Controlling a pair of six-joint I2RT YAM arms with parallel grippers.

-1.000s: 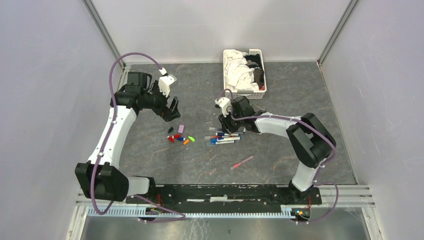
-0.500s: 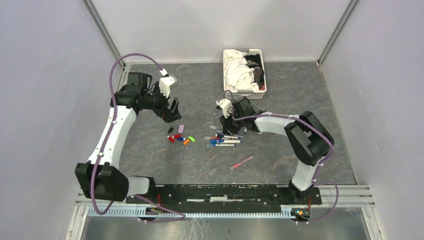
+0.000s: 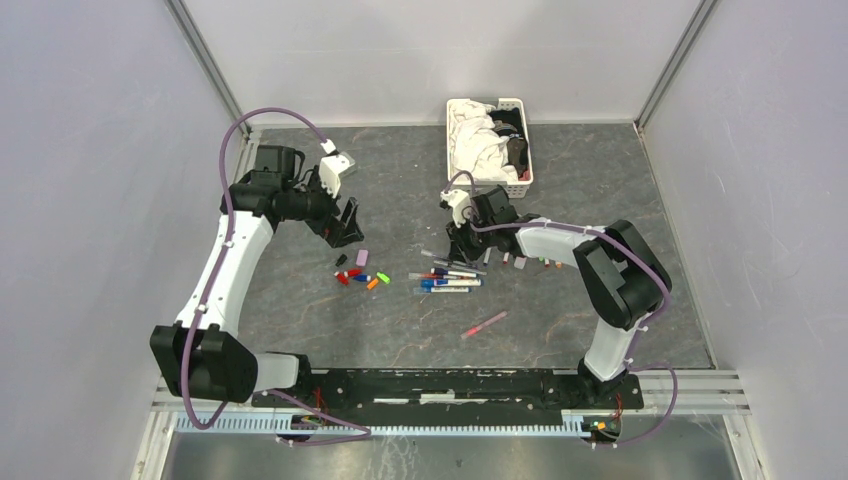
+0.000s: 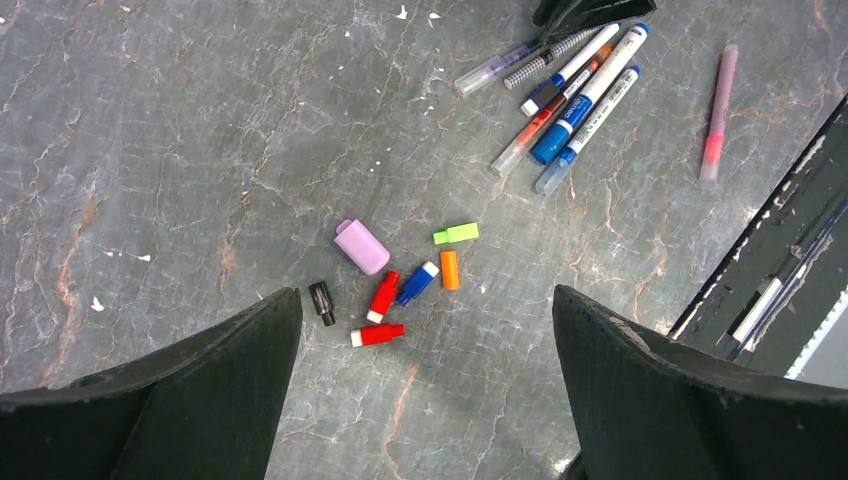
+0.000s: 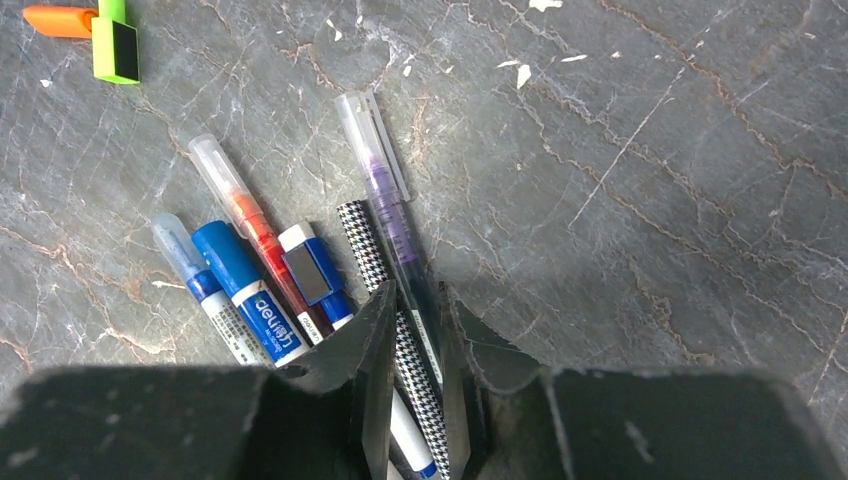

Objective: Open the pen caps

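Grey marbled tabletop (image 3: pixel 400 330), pale walls round it. My left claw (image 3: pixel 346 226) hangs above the surface at left-centre, fingers spread wide, nothing betw. them. Below it, per the left wrist view, the loose pen caps (image 4: pixel 383 296) lie in a tight scatter: two red, one blue, one orange, one green, one black, plus a fatter lilac cap (image 4: pixel 361 246). All lie flat on the table, and none touches the claw. To their right, near but apart, the pens (image 3: pixel 450 280) lie bunched roughly side by side. My right claw (image 5: pixel 417 300) sits low at the far side of that bunch, fingers narrow w/ two barrels in the gap: a purple pen (image 5: pixel 385 200) w/ a clear clipped cap on, and a houndstooth pen (image 5: pixel 362 240) touching it. I can't tell whether the fingers actually pinch them. Beside those in the right wrist view are an orange-red pen (image 5: pixel 245 215), clear cap on, and blue pens (image 5: pixel 240 285). One pink pen (image 3: pixel 485 323) lies alone, well apart, nearer my bases. A white slatted basket (image 3: pixel 514 101) of cloths (image 3: pixel 478 140) stands at the far edge.
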